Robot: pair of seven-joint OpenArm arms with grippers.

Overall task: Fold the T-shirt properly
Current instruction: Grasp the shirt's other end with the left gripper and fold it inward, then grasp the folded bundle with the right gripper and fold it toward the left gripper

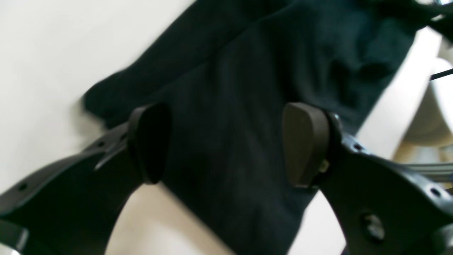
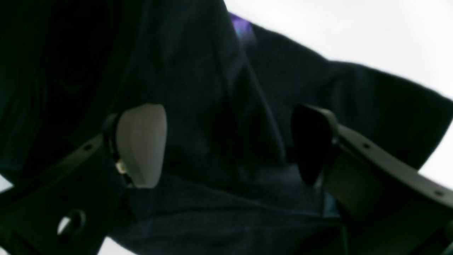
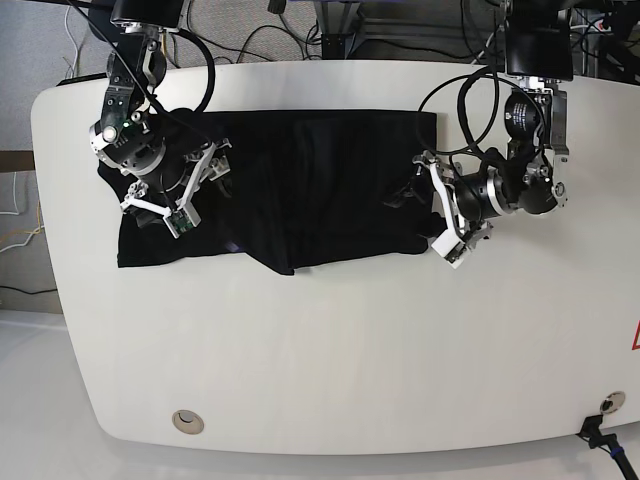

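— What's nearest?
— A white rounded table [image 3: 330,370]; the large black cloth T-shirt [image 3: 300,185] lies partly folded toward its far edge, print mostly hidden.
— The grippers?
— Left gripper [image 1: 226,143] and right gripper [image 2: 226,145] both gape over cloth, empty — cables [image 3: 330,25] behind.

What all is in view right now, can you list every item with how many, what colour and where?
T-shirt: one, black, spread across the far half of the table, partly folded, a bit of purple print showing in the right wrist view.
Table: one, white, fills the base view.
Round fittings: two, metallic, near-left and near-right parts of the tabletop in the base view.
Cables: several, black, behind the far edge.
Left pincer: one, open, over the T-shirt's edge, holding nothing.
Right pincer: one, open, over the T-shirt, holding nothing.
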